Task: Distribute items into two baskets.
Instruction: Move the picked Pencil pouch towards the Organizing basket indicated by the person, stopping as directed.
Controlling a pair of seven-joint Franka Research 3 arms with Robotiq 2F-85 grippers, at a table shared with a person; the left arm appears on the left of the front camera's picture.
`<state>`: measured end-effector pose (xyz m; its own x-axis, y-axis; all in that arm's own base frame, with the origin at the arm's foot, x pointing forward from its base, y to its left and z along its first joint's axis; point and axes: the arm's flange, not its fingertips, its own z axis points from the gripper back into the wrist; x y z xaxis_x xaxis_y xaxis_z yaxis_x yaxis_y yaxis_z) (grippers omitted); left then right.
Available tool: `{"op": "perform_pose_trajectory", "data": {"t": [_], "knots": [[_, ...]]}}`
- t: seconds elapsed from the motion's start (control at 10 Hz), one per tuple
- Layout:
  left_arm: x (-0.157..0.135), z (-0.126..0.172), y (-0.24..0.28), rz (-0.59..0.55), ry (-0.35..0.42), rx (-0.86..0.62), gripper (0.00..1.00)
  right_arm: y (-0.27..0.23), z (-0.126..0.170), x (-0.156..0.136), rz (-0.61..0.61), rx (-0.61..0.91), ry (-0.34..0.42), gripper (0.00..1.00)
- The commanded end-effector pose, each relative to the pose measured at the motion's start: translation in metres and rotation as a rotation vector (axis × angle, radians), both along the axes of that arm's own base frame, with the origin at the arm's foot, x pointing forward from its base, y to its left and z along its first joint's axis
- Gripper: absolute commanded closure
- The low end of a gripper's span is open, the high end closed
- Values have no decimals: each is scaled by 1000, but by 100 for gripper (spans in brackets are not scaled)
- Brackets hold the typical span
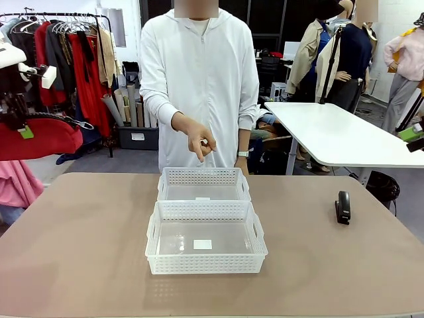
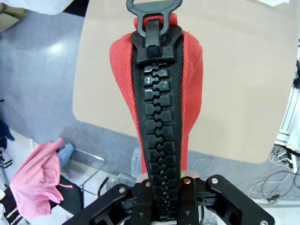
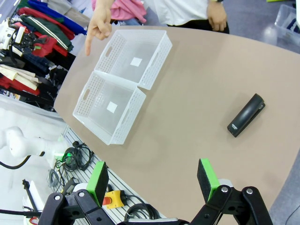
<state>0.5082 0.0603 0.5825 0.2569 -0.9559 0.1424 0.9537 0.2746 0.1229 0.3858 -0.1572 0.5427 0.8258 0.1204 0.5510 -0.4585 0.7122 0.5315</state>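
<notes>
Fingers (image 2: 142, 201) of your left gripper (image 2: 165, 187) are clamped on one end of the red pouch (image 2: 192, 93), pinching it across the black zipper (image 2: 154, 117). In the left wrist view the pouch's long axis runs straight away from the camera, with the zipper facing it and the ring pull (image 2: 153, 7) at the far tip, above the edge of the table (image 2: 243, 70) and the floor beside it. The front view gives you what that close-up cannot: the pouch (image 1: 40, 138) is held in the air at the robot's left, off the table's left side and well apart from the baskets, its length lying roughly level and pointing toward the middle of the picture.

Your right gripper (image 3: 152, 180) is high over the table with its green pads (image 3: 99, 180) wide apart and nothing between them. From up there you see the stapler (image 3: 246, 121) lying flat and diagonal on the bare tabletop, well apart from the baskets. The front view shows the stapler (image 1: 342, 207) to the right of the baskets, its length running from the robot's side toward the person.

The near basket (image 1: 205, 262) and the far basket (image 1: 204, 175) sit touching, long sides together, at the table's middle. The person's hand (image 1: 199, 140) points a finger down above the far one
</notes>
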Motion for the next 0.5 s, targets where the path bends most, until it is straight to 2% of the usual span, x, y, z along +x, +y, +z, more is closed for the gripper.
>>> {"op": "perform_pose_trajectory", "data": {"t": [0.0,0.4], "knots": [[0,0,0,0,0,0,100,2,1,0,1,1,-12,0],[22,-4,-15,-70,-27,-39,100,2,1,0,1,1,-12,0]]}}
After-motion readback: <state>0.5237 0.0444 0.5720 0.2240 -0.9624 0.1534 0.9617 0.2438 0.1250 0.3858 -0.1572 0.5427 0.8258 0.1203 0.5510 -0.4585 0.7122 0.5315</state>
